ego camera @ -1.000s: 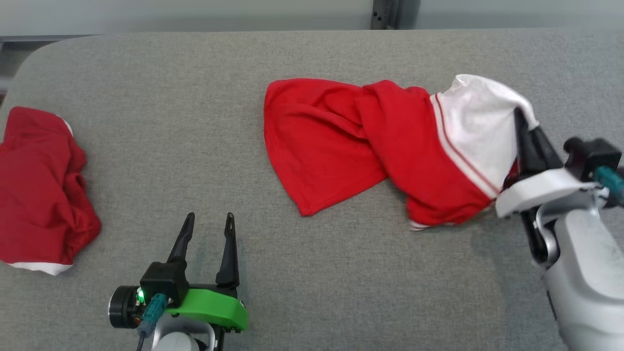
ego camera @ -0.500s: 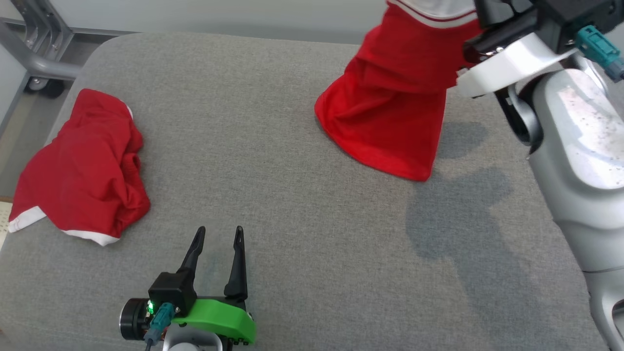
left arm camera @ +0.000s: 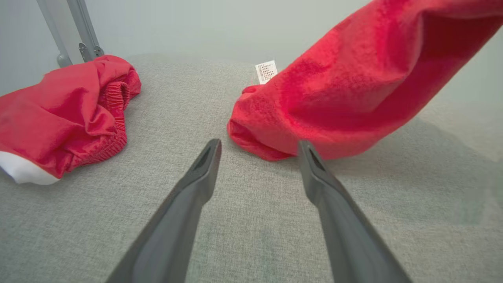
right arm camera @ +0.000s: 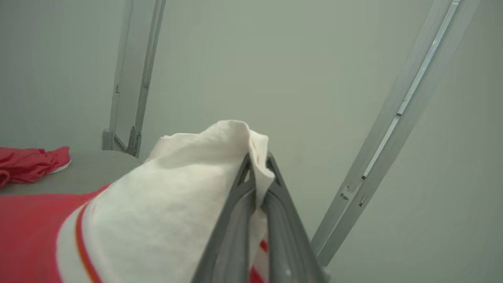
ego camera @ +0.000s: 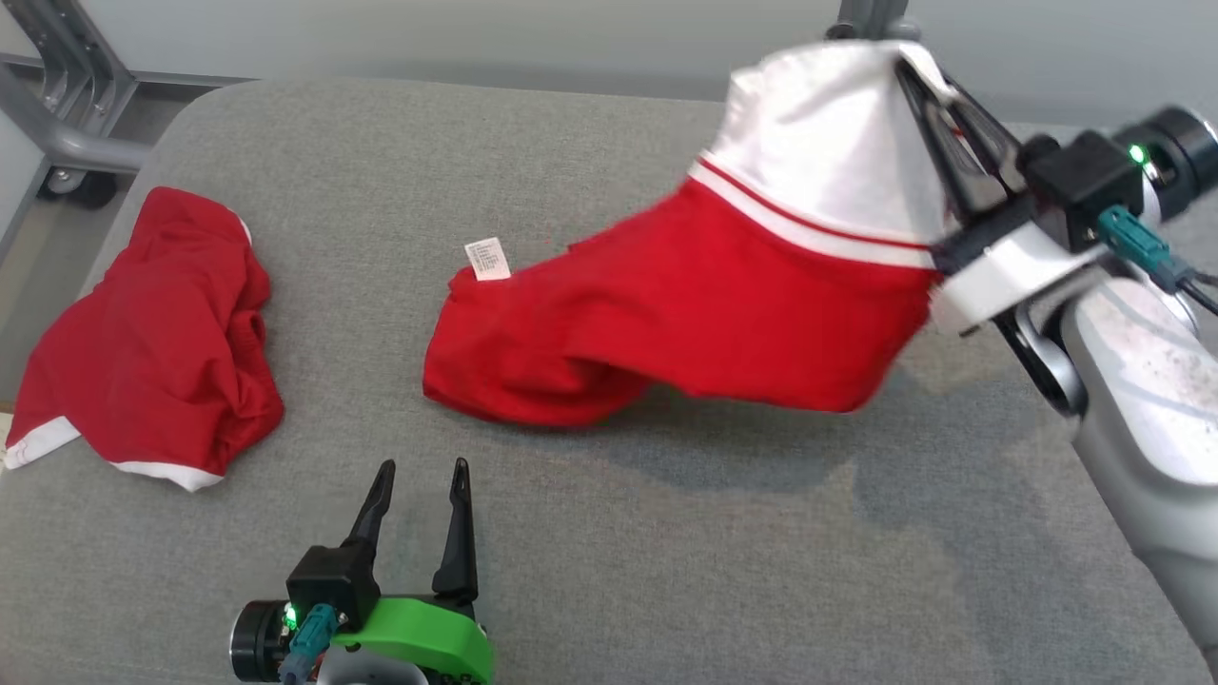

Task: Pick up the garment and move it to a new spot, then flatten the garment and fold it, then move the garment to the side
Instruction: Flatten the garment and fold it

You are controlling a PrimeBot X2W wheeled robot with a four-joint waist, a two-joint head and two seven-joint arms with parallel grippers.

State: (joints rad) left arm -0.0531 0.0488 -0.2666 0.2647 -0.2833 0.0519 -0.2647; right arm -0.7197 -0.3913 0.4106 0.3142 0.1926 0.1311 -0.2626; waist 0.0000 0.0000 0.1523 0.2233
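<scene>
A red garment point(ego camera: 685, 323) with a white, red-striped end hangs slantwise above the grey table point(ego camera: 609, 571). My right gripper point(ego camera: 918, 71) at the upper right is shut on that white end point(right arm camera: 188, 188), its fingers pinching a fold of white cloth point(right arm camera: 257, 165). The red lower end point(left arm camera: 275, 129) trails on the table near the middle, with a small white label point(ego camera: 487, 258) sticking out from its edge. My left gripper point(ego camera: 419, 476) stands open near the front edge, empty, its fingertips just short of the red end point(left arm camera: 257, 143).
A second red garment point(ego camera: 152, 342) with white trim lies crumpled at the table's left side point(left arm camera: 59, 114). Grey metal frame posts point(ego camera: 57, 95) stand beyond the far left corner, and another post point(right arm camera: 393, 129) rises behind the right gripper.
The right gripper lifted the garment off the table and swung its red end leftward toward the middle. The head camera shifted too. The left gripper stayed open in place.
</scene>
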